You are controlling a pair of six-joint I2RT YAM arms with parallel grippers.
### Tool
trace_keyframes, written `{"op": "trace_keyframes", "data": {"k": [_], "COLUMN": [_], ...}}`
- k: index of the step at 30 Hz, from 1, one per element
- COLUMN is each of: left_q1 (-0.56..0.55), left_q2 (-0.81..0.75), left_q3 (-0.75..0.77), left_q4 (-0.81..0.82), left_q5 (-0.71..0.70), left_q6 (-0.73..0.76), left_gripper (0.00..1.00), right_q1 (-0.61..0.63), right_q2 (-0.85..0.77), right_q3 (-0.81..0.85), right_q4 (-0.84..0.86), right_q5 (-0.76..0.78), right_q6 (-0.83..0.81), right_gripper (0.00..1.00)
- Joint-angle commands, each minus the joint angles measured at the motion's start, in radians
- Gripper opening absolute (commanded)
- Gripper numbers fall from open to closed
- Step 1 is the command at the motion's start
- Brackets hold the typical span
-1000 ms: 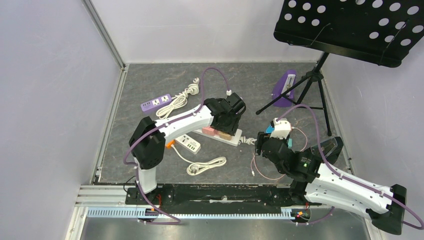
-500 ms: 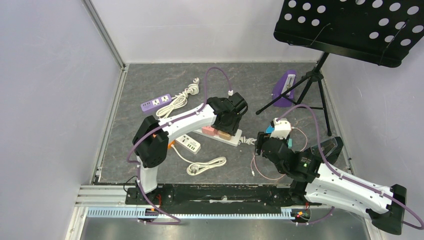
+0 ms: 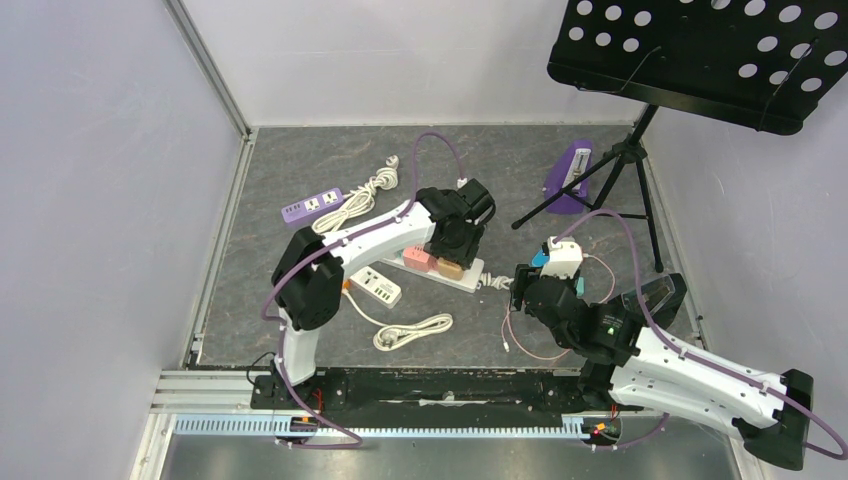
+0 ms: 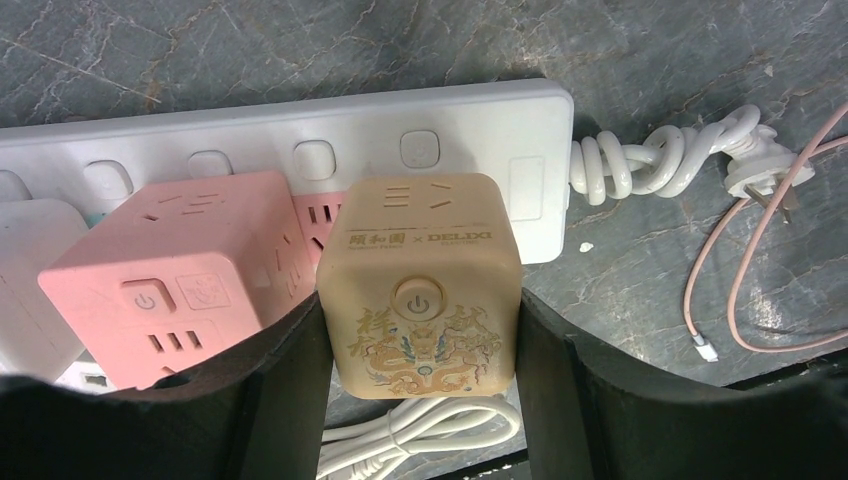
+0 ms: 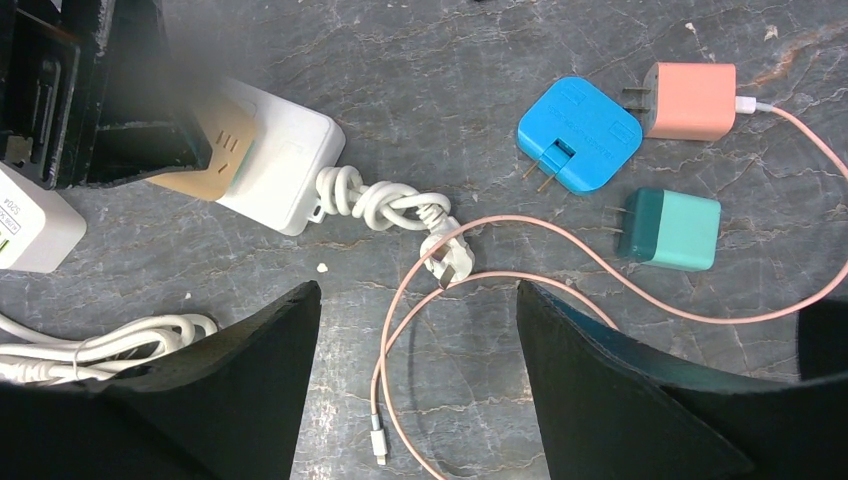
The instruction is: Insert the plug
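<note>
Two arms work over a grey floor that carries three power strips: the long white power strip [image 4: 300, 150] in the middle of the overhead view, a purple strip [image 3: 312, 205] toward the upper left, and a small white strip [image 3: 377, 287] left of centre. At least three cube adapters stand on the long strip, a white one, a pink cube [image 4: 170, 285] and, a small gap to its right, the tan cube plug [image 4: 418, 250], which sits at the strip's cord end; how far it is seated cannot be told. The left gripper [image 4: 420, 305] is clamped on the tan cube plug, one finger flat against each side. The right gripper [image 5: 418, 295] hangs with its fingers apart and nothing between them, above a loop of pink cable [image 5: 520, 275]. Three wall chargers lie in the upper right of the right wrist view: a blue charger [image 5: 580, 135], a salmon charger [image 5: 690, 100] with the pink cable running from it, and a teal charger [image 5: 668, 230] below them. One purple metronome [image 3: 572, 175] and one music stand [image 3: 700, 50] occupy the upper right of the overhead view. Compared with a second ago, the left arm's elbow has swung toward the frame's centre and its wrist has edged slightly up the frame, while the right arm, the cubes and the strips sit where they were.
</note>
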Motion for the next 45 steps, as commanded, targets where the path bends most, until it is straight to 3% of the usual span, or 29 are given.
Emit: {"op": "trace_keyframes", "data": {"k": [1,7,17,24,39,45], "left_q1": [0.017,0.016,0.007,-0.015,-0.121,-0.131], "left_q2": [0.049,-0.003,0.078,0.050,-0.101,-0.114], "left_q3": [-0.041,-0.182,-0.228,-0.350,-0.603,-0.692], "left_q4": [0.006,0.118,0.154,0.232,0.531,0.621], "left_q5": [0.007,0.023,0.023,-0.002,-0.296,-0.326], "left_q6": [0.044,-0.013,-0.031,-0.086,-0.192,-0.264], "left_gripper": [0.02,0.02,0.02,0.02,0.02,0.02], "right_q1": [-0.003,-0.003,-0.003,-0.003,-0.003,-0.003], "right_q2": [-0.002,0.000,0.006,0.004,0.007,0.006], "right_q3": [-0.003,-0.004,-0.004,-0.004,-0.013,-0.013], "right_q4": [0.005,0.008,0.010,0.010,0.010,0.010], "right_q5": [0.020,0.026,0.028,0.029,0.023,0.022], "right_q6": [0.011,0.008,0.007,0.006,0.016,0.011], "right_gripper": [0.74,0.74,0.75,0.75,0.75,0.75]}}
